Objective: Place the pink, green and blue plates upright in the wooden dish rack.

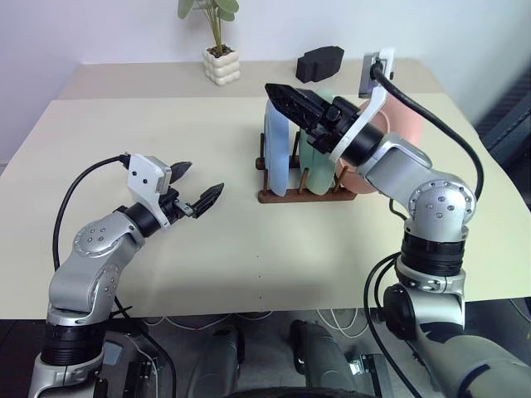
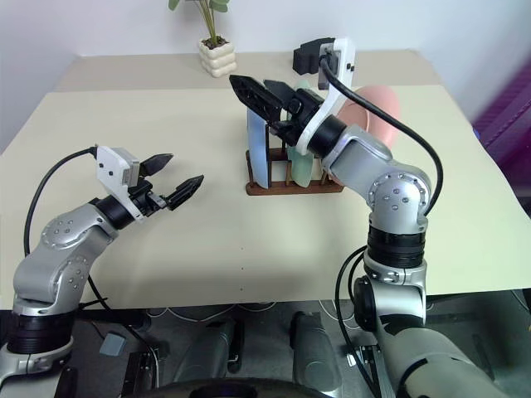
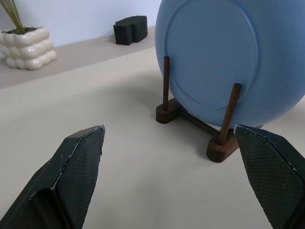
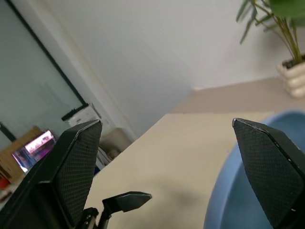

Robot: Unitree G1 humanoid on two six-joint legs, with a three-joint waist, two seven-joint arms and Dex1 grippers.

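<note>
While all three plates stand upright in the wooden dish rack [image 1: 303,192], nothing is held by either gripper. The blue plate [image 1: 276,149] is seated at the rack's left end, between thin upright pegs, as seen close up in the left wrist view. The green plate [image 1: 314,162] is slotted just beside it, in the middle. The pink plate [image 1: 397,133] is set at the right end, largely hidden behind the right arm. The rack is placed on the beige table [image 1: 207,257], toward its far centre.

The right gripper [image 1: 300,101] is seen above the plates' top edges, its fingers spread wide and empty, pointed toward the robot's left. No contact with the plates can be made out. The left gripper [image 1: 199,186] is held over bare table, well apart from the rack on its left side, fingers spread and empty, aimed toward the blue plate.

At the table's far edge a potted plant [image 1: 220,51] in a white bumpy pot and a black block [image 1: 319,63] are seen.
</note>
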